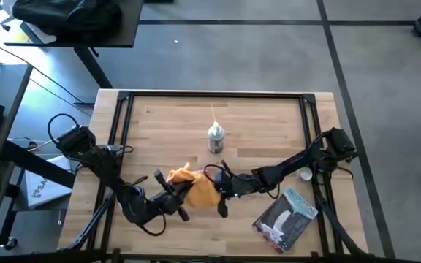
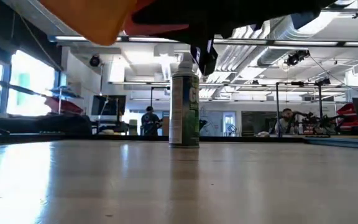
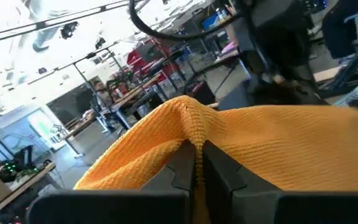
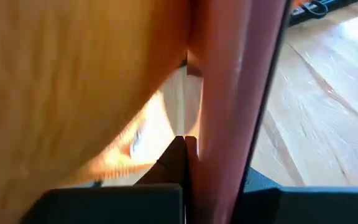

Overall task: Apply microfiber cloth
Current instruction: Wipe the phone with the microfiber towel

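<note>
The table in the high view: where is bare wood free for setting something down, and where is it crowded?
Free: the far strip behind the spray can, and the wood to the can's left and right. Crowded: the near middle, where the left hand holds the microfiber cloth against a reddish object in the right hand. The grey-blue printed packet fills the near right corner.

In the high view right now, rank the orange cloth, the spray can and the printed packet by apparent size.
1. Printed packet and orange cloth: look about alike, cloth bunched and partly hidden.
2. Spray can: clearly smallest, seen from above.

Bright overhead light, window glare, perhaps motion-blurred microfiber cloth [image 4: 73,93] close up.
</note>
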